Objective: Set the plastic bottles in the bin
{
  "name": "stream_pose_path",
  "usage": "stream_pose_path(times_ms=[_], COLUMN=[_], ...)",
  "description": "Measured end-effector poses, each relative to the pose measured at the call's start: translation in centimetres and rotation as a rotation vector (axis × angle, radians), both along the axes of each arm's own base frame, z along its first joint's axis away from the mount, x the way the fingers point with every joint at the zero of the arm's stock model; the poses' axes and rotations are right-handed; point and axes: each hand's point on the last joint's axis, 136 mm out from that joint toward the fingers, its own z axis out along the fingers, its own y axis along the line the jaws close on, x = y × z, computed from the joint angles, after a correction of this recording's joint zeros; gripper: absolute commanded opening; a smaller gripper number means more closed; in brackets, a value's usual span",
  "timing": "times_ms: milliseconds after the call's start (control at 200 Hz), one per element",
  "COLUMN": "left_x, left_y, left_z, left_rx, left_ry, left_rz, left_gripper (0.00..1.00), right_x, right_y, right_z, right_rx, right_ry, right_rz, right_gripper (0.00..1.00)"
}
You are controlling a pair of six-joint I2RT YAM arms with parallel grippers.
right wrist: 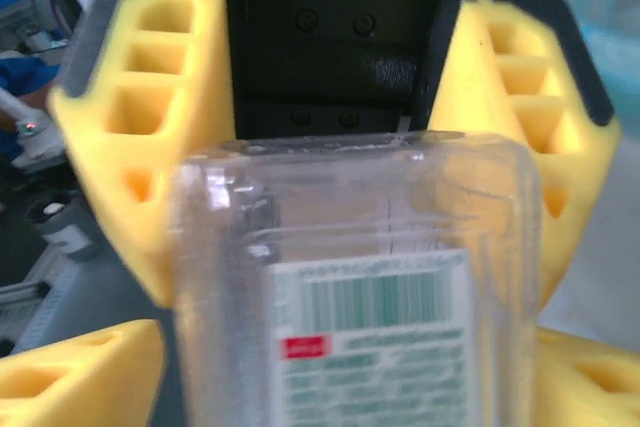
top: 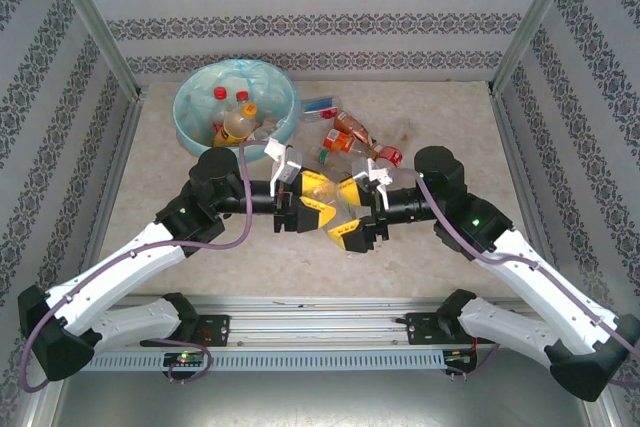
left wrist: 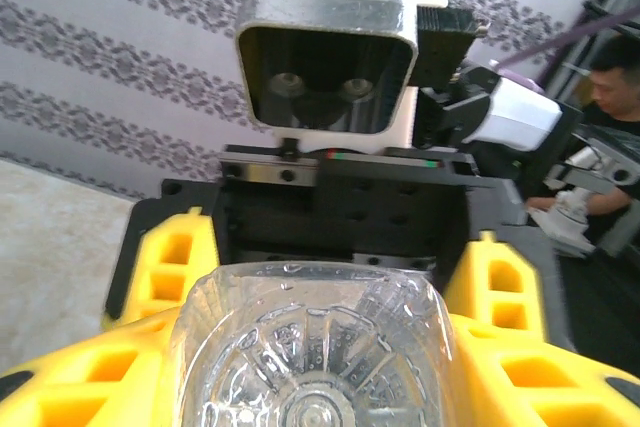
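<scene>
Two grippers meet nose to nose above the surface (top: 200,277), a clear bottle (top: 335,205) between them. The left gripper (top: 318,202) clasps its base; the right gripper (top: 340,215) stands spread wide around it. More bottles (top: 352,139) lie beside the bin (top: 190,127).

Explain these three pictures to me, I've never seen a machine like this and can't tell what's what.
These are two robot arms bolted to a table, sorting rubbish. The overhead picture shows both: the left gripper and right gripper meet mid-table, a clear bottle between their yellow fingers. The other two pictures come from cameras on each wrist, looking along the fingers: one sees the bottle's ribbed base, the other its label side. The left gripper actually grips it. Behind sit the bin, with bottles inside, and a loose pile of bottles.
</scene>
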Motion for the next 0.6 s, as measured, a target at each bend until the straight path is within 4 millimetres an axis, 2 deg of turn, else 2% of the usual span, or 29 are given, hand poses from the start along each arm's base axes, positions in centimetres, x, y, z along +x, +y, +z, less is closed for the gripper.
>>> stream_pose_path(times_ms=[95, 145, 205, 285, 390, 505, 600], left_x=[1.3, 2.4, 3.9, 6.1, 8.1, 10.2, 12.6], left_y=[0.8, 1.6, 3.2, 6.7, 11.9, 16.5, 19.4], left_z=[1.1, 2.8, 5.9, 11.1, 17.0, 20.6, 21.6], left_rx=[0.016, 0.017, 0.005, -0.029, -0.062, -0.016, 0.074], left_ry=[-0.045, -0.090, -0.160, -0.261, -0.365, -0.447, -0.484], left_rz=[0.112, 0.206, 0.351, 0.593, 0.891, 1.148, 1.315], left_gripper=[0.36, 0.30, 0.24, 0.17, 0.17, 0.17, 0.17], right_x=[1.7, 2.9, 4.2, 5.7, 6.8, 7.5, 7.8], right_y=[-0.8, -1.6, -2.7, -4.5, -6.5, -7.9, -8.5], right_z=[0.4, 0.6, 0.9, 1.6, 1.9, 1.7, 1.2], right_rx=[-0.011, -0.020, -0.029, -0.034, -0.041, -0.058, -0.082], right_ry=[-0.045, -0.075, -0.107, -0.150, -0.186, -0.199, -0.195], right_rz=[-0.140, -0.234, -0.349, -0.496, -0.631, -0.715, -0.751], right_gripper=[0.98, 0.98, 0.98, 0.98, 0.98, 0.98, 0.98])
